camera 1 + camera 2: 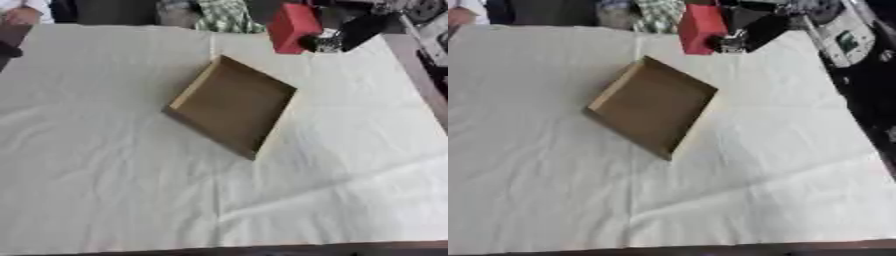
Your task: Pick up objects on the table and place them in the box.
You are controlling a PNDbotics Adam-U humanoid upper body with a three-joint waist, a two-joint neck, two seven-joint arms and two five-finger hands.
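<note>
A shallow brown cardboard box (pixel 232 106) lies turned at an angle in the middle of the white-covered table (pixel 105 165), with nothing inside it. At the far edge, a red block (pixel 291 26) is held tilted above the table. My right hand (pixel 325 43) comes in from the upper right on a black arm, and its fingers are curled against the block's right side. The block hangs beyond the box's far corner, apart from it. A dark bit of my left hand shows at the left edge of the left eye view.
A green-and-white checked cloth (pixel 224 15) lies beyond the far edge. A person's hand (pixel 17 15) rests at the far left corner. The grey parts of my right arm show off the table's right side. The table's dark front edge (pixel 262 248) runs along the bottom.
</note>
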